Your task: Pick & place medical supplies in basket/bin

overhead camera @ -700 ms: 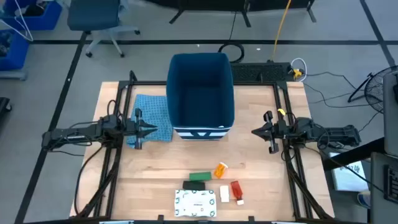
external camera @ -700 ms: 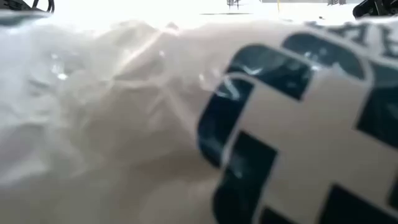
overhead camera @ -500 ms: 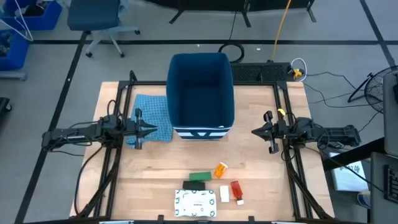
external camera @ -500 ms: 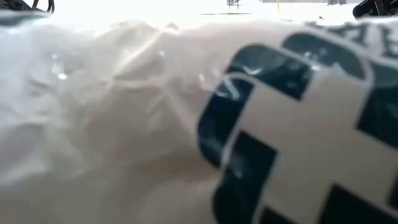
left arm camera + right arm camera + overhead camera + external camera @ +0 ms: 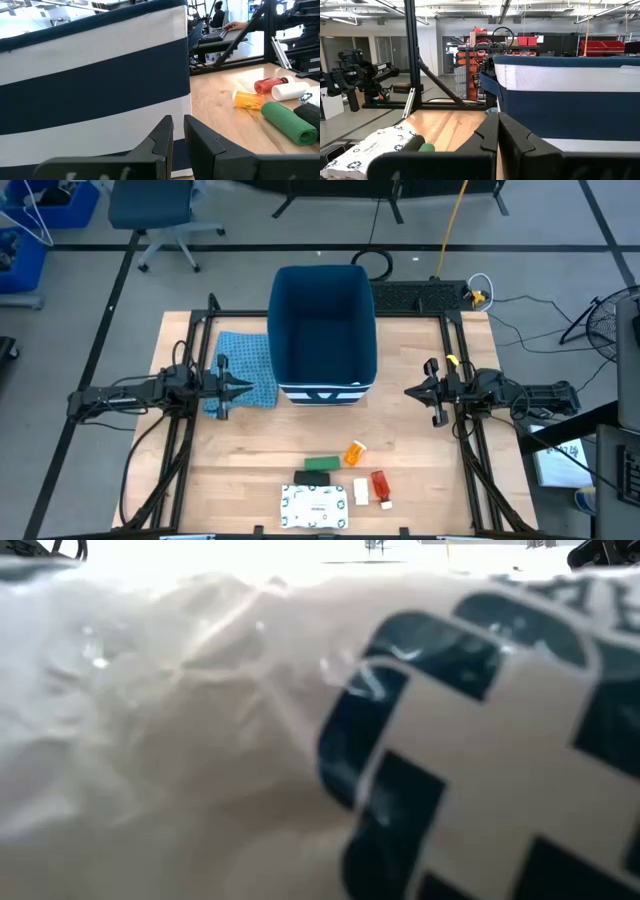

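The dark-blue bin (image 5: 322,330) stands at the table's middle-far part, and its white-banded wall (image 5: 95,80) fills the left wrist view. The supplies lie near the near edge: orange pill bottle (image 5: 354,452), green roll (image 5: 322,464), black bar (image 5: 312,478), white patterned packet (image 5: 314,506), small white piece (image 5: 361,493) and red white-tipped tube (image 5: 380,485). My left gripper (image 5: 240,388) hovers slightly open left of the bin, over the cloth's edge. My right gripper (image 5: 412,391) hovers shut right of the bin. Both are far from the supplies.
A light blue cloth (image 5: 245,365) lies flat left of the bin, under my left gripper. The white packet (image 5: 320,740) sits right against the low camera and blocks that view. Bare wood stretches between the bin and the supplies. Black frame rails run along both table sides.
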